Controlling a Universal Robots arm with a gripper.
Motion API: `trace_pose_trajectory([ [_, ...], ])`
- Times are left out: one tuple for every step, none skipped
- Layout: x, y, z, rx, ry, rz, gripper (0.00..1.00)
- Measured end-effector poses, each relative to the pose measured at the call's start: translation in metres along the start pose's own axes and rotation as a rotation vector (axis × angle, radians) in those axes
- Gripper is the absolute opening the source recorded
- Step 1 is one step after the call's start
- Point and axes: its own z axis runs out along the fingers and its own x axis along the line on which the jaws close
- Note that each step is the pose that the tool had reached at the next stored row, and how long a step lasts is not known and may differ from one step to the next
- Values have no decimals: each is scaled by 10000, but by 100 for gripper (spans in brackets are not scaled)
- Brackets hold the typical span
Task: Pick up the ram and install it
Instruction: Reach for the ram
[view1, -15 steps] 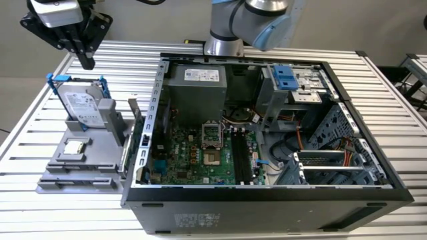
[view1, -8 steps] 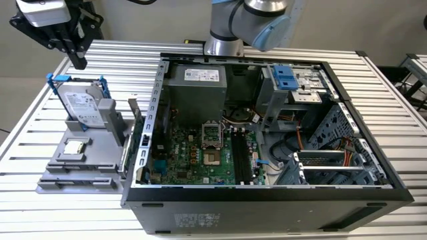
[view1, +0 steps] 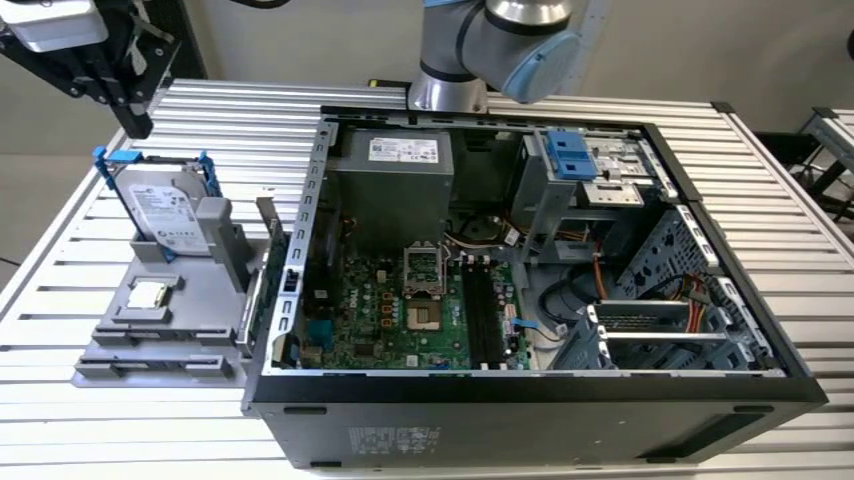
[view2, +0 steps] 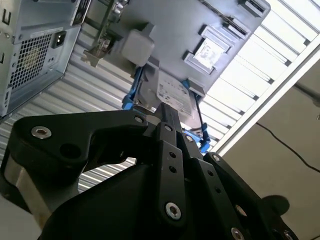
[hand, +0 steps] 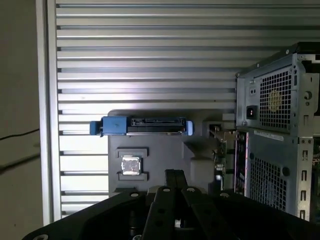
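At the far corner of the slatted bench (view1: 200, 100) in the exterior view, the tool (view1: 139, 122) hangs above the grey fixture (view1: 160, 350) with its fingers pressed together and nothing between them. Directly beneath it stands the hard drive (view1: 167, 215) in its blue bracket, with the CPU chip (view1: 147, 295) just beside it. The ram (view1: 278, 285) seems to be the thin sticks in the long holders at the near end of the fixture, well apart from the tool. A straight descent from here would likely meet the drive, not the ram. The empty memory slots (view1: 483, 310) lie deep in the case, so a tilted stick might jam instead of seating.

In the second wrist view, the tool (view2: 167, 111) points at the drive (view2: 175, 95), and its closed tips would push a board over rather than straddle it.

In the first wrist view, the tool (hand: 175, 174) sits over the fixture (hand: 160, 150) between the chip (hand: 130, 165) and the case (hand: 270, 100). The expansion card's edge by that wall leaves little room, so a finger could strike the sheet metal.
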Motion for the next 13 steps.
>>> trace_pose_trajectory([
  [21, 0, -1, 0, 1, 0, 0],
  [42, -1, -1, 1, 2, 0, 0],
  [62, -1, -2, 0, 3, 0, 0],
  [82, -1, -2, 1, 3, 0, 0],
  [103, -2, -3, 0, 4, 0, 0],
  [124, -2, -3, 0, 6, 1, 0],
  [144, -3, -3, 0, 6, 1, 0],
  [165, -3, -4, 0, 7, 0, 0],
  [185, -4, -5, 0, 8, 1, 0],
  [204, -4, -5, 1, 9, 1, 0],
  [224, -4, -6, 1, 10, 0, 0],
  [243, -5, -6, 1, 10, 1, 0],
  [261, -5, -7, 1, 11, 0, 0],
])
